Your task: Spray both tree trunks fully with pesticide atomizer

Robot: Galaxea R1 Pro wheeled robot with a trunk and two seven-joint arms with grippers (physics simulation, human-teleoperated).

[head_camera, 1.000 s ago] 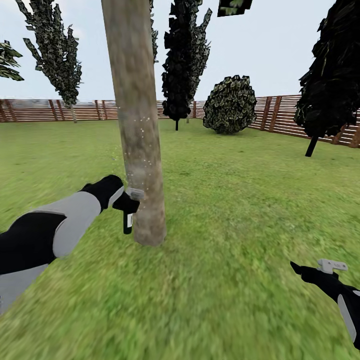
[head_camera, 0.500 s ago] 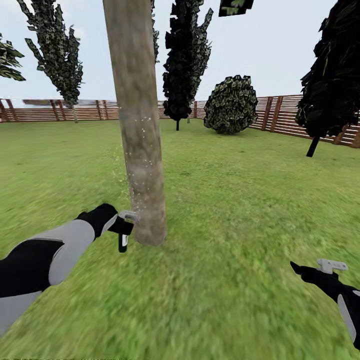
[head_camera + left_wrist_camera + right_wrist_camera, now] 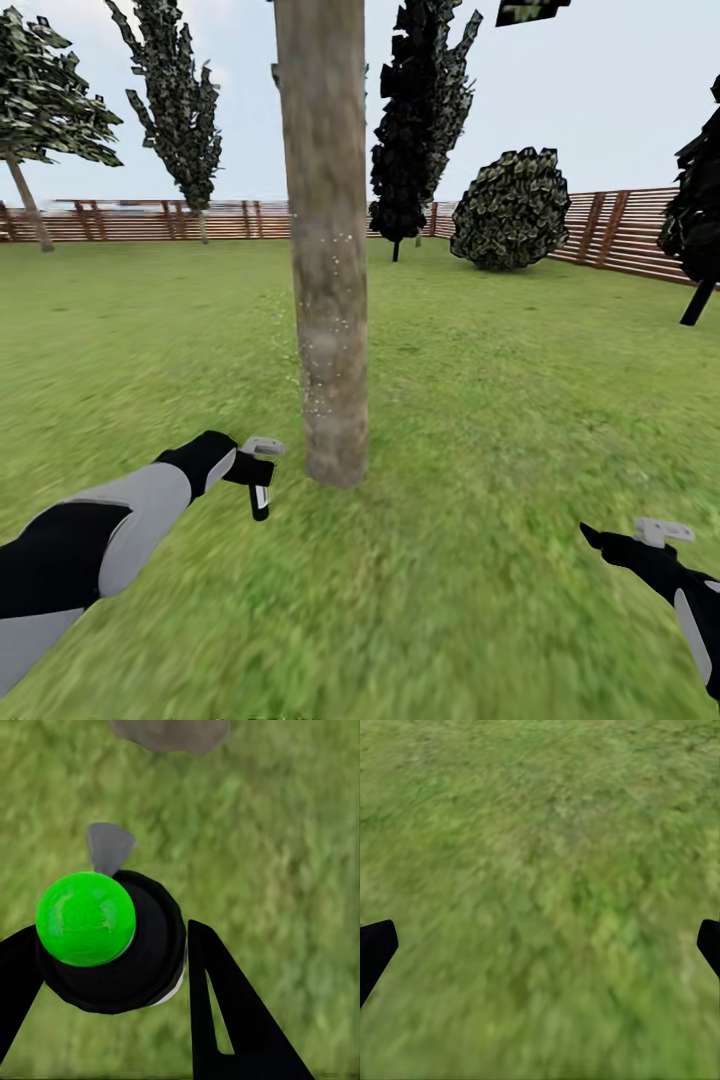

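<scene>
Spraying looks under way rather than finished: the pesticide atomizer [image 3: 260,480] hangs in the left tool [image 3: 252,468], whose black fingers [image 3: 225,1020] pinch the bottle from both sides, as the left wrist view shows with the bottle [image 3: 112,945] seated between them above the grass. The bottle sits low, just beside the foot of the near tree trunk [image 3: 325,250], with its grey spray head facing the bark. Pale specks dot the middle and lower part of that trunk, so some pesticide seems to have landed there, while the upper stretch shows no such flecks; I judge this trunk partly covered at best. A second tree [image 3: 40,110] with a pale trunk stands far off to the left near the fence [image 3: 150,222], and it likely remains to be treated. The right tool [image 3: 640,540] rests low over the floor [image 3: 480,600], its fingertips spread wide and holding nothing. Room to move is generous: open lawn lies all around the trunk, the round bush [image 3: 512,208] and the dark thin-trunked tree [image 3: 700,210] stand well apart, and the only close obstacle for the left arm is the trunk itself.
</scene>
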